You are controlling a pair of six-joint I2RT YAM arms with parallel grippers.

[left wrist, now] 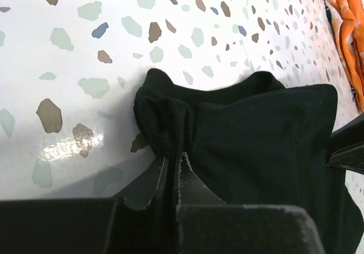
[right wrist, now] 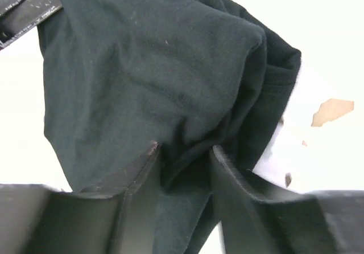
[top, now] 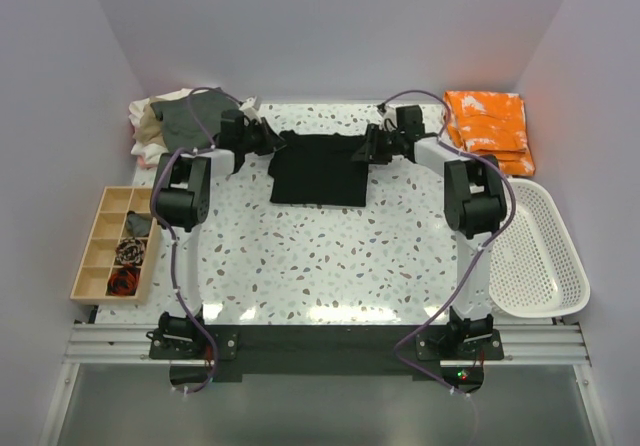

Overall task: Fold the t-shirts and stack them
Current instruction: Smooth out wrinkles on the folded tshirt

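The black t-shirt [top: 320, 171] lies partly folded on the speckled table [top: 330, 256], toward the far middle. My left gripper [top: 268, 138] is at its far left corner and my right gripper [top: 368, 148] at its far right corner. In the left wrist view the left gripper [left wrist: 173, 156] is shut on a bunched edge of the black shirt [left wrist: 267, 134]. In the right wrist view the right gripper [right wrist: 183, 148] is partly open at a thick fold of the shirt [right wrist: 153, 66], not yet pinching it. The folded grey-green, tan and cream shirts [top: 178, 118] are piled at the back left corner.
An orange patterned cloth [top: 488, 131] lies at the back right and shows in the left wrist view [left wrist: 347, 26]. A white plastic basket [top: 540, 256] stands at the right edge. A wooden compartment tray [top: 112, 244] with small items sits at the left.
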